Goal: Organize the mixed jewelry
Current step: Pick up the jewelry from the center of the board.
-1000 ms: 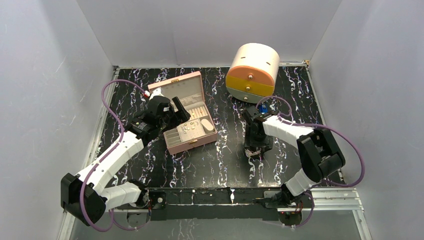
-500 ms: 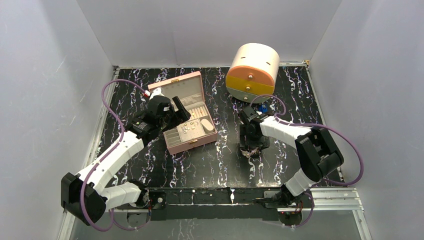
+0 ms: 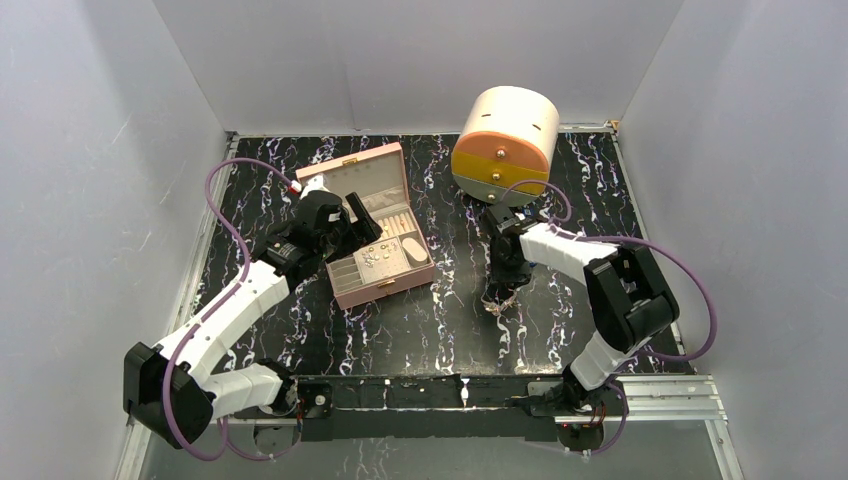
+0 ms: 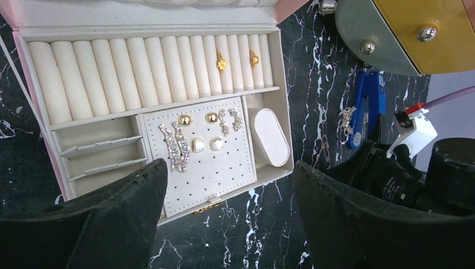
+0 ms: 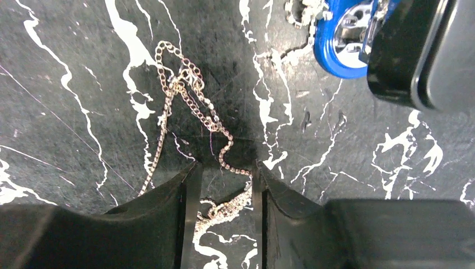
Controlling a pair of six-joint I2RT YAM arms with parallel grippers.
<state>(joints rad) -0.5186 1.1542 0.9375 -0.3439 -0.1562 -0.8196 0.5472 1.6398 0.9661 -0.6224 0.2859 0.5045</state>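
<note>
The pink jewelry box (image 3: 385,255) lies open; in the left wrist view its cream tray (image 4: 78,143) holds two gold rings (image 4: 222,63) in the ring rolls and several gold, pearl and sparkly earrings (image 4: 197,144) on the dotted pad. My left gripper (image 4: 224,224) is open and empty, hovering over the box's left side. A thin gold chain (image 5: 193,101) lies tangled on the black marble table, also seen in the top view (image 3: 497,303). My right gripper (image 5: 221,190) is low over it, jaws narrowly apart, straddling the chain's lower end.
A round cream cabinet with orange, yellow and grey drawers (image 3: 505,140) stands at the back right. A blue elongated object (image 5: 344,39) with another sparkly piece (image 4: 345,119) beside it lies close behind the right gripper. White walls enclose the table.
My right gripper has shifted slightly back toward the cabinet, staying low over the chain. The left arm and the box have not moved.
</note>
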